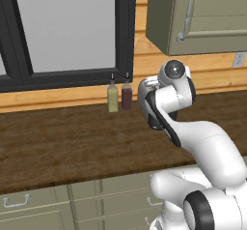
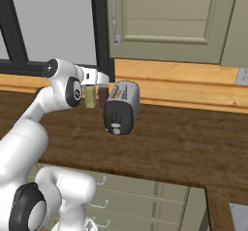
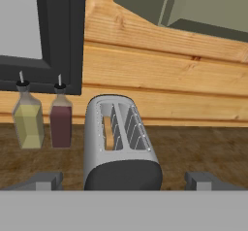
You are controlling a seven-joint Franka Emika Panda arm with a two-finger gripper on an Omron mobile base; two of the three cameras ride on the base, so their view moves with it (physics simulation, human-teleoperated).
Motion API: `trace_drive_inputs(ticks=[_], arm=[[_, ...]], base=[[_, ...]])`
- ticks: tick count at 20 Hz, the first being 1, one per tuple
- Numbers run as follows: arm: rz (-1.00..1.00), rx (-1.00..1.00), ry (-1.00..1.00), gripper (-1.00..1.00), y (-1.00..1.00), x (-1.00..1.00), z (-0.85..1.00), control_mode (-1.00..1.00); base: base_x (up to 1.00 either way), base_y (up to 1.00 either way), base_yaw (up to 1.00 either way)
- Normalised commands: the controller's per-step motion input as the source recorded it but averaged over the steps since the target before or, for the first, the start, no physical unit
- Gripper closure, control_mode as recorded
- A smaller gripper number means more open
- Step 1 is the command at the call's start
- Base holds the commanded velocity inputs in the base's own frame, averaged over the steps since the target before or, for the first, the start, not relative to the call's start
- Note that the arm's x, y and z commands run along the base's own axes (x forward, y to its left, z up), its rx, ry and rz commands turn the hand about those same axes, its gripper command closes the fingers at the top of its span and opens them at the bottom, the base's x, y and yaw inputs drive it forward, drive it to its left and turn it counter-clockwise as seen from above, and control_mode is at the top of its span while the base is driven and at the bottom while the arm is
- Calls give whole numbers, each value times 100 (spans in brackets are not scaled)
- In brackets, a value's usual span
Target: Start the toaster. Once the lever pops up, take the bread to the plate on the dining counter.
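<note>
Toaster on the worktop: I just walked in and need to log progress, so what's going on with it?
The white arm is lined up on the toaster, its pincer open with one fingertip to either side of it and not gripping anything. A slice of bread sits down in one slot. Two sauce bottles stand beside the toaster against the wooden wall. The toaster looks started, though the lever is hard to make out.

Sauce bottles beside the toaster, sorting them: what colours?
Left bottle pale yellow-green, right bottle dark maroon; clearest in hand view.
</note>
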Motion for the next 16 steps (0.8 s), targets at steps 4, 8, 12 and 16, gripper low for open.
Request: trace_drive_inputs(ticks=[4,8,12,16], arm=[[0,0,0,-100,0,0,0,-100],[0,0,0,-100,0,0,0,-100],[0,0,0,-100,0,0,0,-100],[0,0,0,-100,0,0,0,-100]], base=[[0,0,0],[0,0,0],[0,0,0],[0,0,0]])
